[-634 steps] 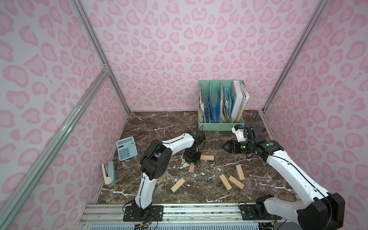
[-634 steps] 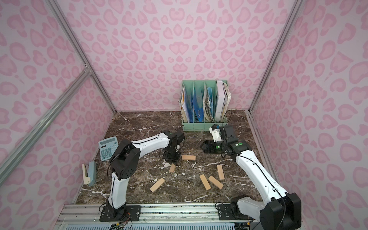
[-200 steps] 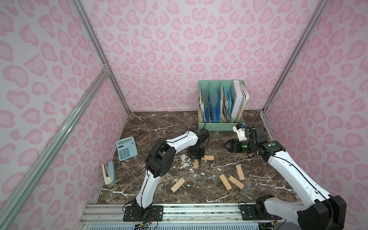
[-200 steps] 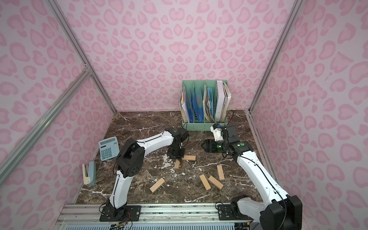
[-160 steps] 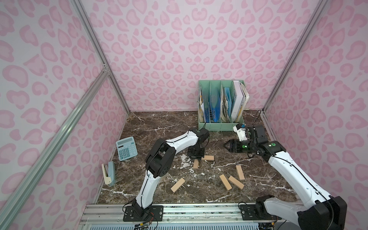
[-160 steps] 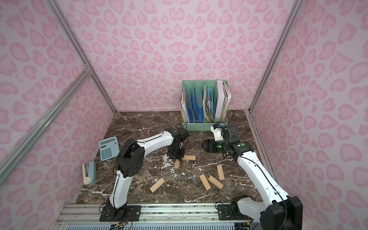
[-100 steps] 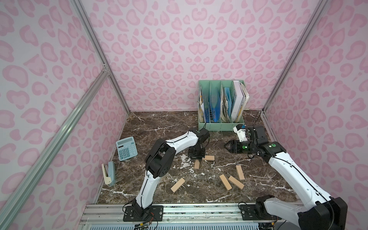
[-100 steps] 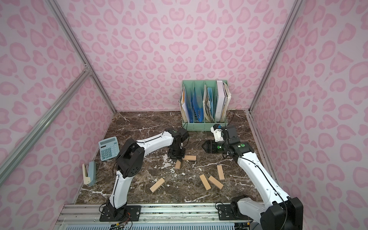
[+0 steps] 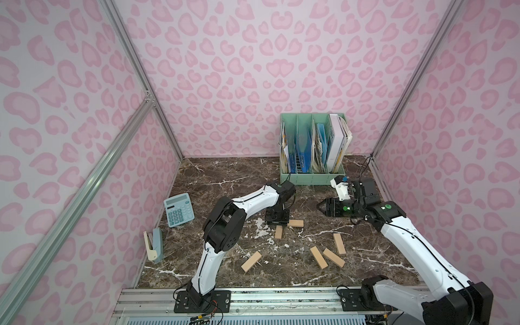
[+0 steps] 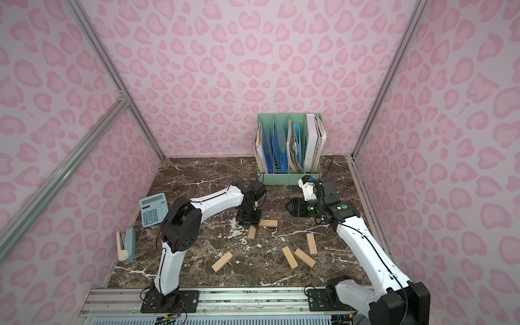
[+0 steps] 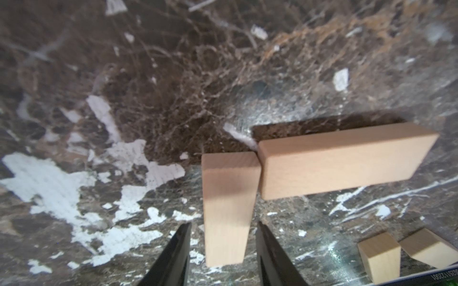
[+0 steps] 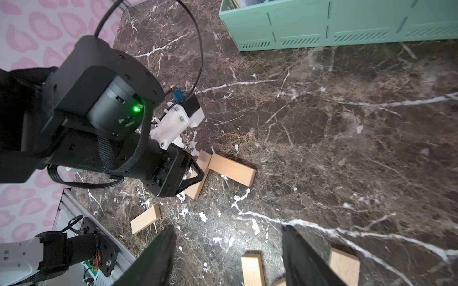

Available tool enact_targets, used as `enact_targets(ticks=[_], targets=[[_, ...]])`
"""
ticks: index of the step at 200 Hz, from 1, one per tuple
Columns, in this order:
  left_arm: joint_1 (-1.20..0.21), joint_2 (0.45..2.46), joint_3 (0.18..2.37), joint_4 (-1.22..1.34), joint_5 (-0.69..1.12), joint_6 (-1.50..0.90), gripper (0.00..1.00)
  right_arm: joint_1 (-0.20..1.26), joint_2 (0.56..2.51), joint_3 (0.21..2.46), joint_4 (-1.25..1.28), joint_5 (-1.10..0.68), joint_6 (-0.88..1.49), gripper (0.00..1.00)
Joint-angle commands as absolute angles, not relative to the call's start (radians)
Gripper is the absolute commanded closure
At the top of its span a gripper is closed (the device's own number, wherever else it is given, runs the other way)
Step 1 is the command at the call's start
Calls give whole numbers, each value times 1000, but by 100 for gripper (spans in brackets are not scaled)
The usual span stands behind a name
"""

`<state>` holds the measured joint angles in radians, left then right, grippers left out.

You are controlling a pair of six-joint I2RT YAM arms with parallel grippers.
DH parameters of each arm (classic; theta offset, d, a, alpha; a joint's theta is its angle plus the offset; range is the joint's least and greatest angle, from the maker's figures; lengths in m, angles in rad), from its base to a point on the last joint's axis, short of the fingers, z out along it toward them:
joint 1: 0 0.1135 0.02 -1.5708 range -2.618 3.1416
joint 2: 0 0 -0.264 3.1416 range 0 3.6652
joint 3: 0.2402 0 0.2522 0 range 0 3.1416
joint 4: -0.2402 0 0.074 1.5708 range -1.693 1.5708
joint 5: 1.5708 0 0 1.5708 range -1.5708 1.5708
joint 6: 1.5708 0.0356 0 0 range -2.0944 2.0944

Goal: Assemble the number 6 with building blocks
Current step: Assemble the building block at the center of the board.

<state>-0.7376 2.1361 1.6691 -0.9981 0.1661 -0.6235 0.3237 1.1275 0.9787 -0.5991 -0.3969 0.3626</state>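
Six pale wooden building blocks lie on the dark marble table. Two meet at a corner: a crosswise block (image 9: 295, 223) (image 11: 344, 161) and a lengthwise block (image 9: 278, 232) (image 11: 228, 205) touching its left end. My left gripper (image 9: 277, 221) (image 11: 224, 224) stands open straddling the lengthwise block, with a gap on each side. A lone block (image 9: 251, 261) lies nearer the front. Three more blocks (image 9: 339, 244) (image 9: 318, 257) (image 9: 333, 257) lie at the front right. My right gripper (image 9: 320, 207) (image 12: 228, 226) hovers open and empty, right of the pair. No number 6 is formed.
A green file rack (image 9: 312, 177) with folders stands at the back, close behind my right wrist. A blue calculator (image 9: 179, 209) and a beige-and-grey stapler (image 9: 154, 244) lie by the left wall. Pink walls close in three sides.
My left gripper has opened off the lengthwise block, which now lies against the crosswise block's end. The right arm has hardly moved.
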Motion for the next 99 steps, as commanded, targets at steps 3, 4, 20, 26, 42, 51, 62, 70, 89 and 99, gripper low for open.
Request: enact_targets(ticks=[3,4,20,26,42,51,62,70,89,99], targets=[[-737,2122,1661,-999,149,-630,52,325,1120,978,-588,-402,368,30],[-737,2122,1661,-998,150,-630,52,325,1120,978,-588,-402,368,30],[-738,2110,1657,-997,149,-638,51,325,1117,978,-590,-400,370,31],[-737,2100,1653,-995,143,-643,51,324,1115,978,-590,-399,371,31],[-736,2060,1631,-996,114,-659,52,325,1108,978,-593,-393,373,32],[-732,2031,1609,-1003,89,-669,52,324,1103,977,-596,-389,373,33],[-717,1991,1561,-988,78,-683,53,324,1095,972,-599,-384,373,36],[-705,1961,1510,-959,91,-690,55,325,1090,968,-600,-379,374,39],[-705,1933,1414,-910,135,-683,59,324,1080,959,-599,-379,378,53],[-728,1935,1403,-912,133,-678,59,324,1080,956,-598,-379,377,56]])
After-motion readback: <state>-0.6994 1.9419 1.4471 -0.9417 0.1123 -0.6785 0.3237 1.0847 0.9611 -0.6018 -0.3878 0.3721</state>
